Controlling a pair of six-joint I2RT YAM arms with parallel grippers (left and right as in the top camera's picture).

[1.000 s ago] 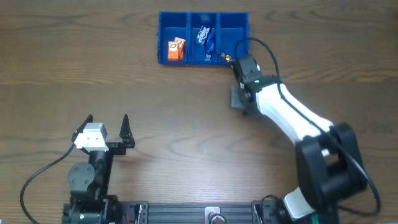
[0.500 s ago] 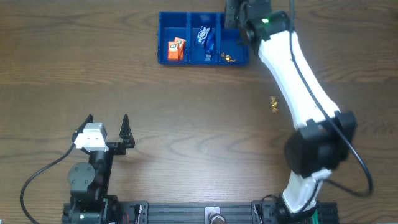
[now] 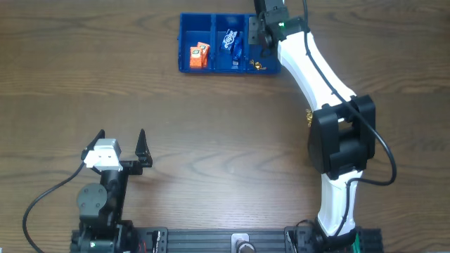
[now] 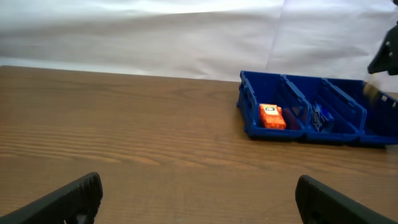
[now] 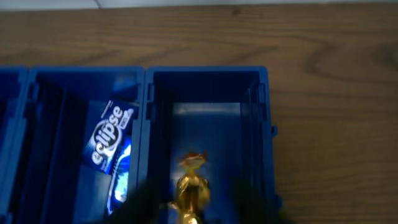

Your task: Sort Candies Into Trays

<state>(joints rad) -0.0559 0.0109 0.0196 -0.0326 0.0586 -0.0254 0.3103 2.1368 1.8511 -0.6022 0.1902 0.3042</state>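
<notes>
Blue plastic three-compartment tray (image 3: 184, 42): right gripper (image 3: 257, 31) hangs over its end compartment, gold-wrapped candies (image 5: 189, 180) beneath; whether it grips one cannot be told. Left gripper (image 3: 121, 137): spread wide, empty, well apart. Step: depositing gold. Next, likely: stray gold candy (image 3: 309, 116) on wooden table (image 3: 176, 105).
</notes>
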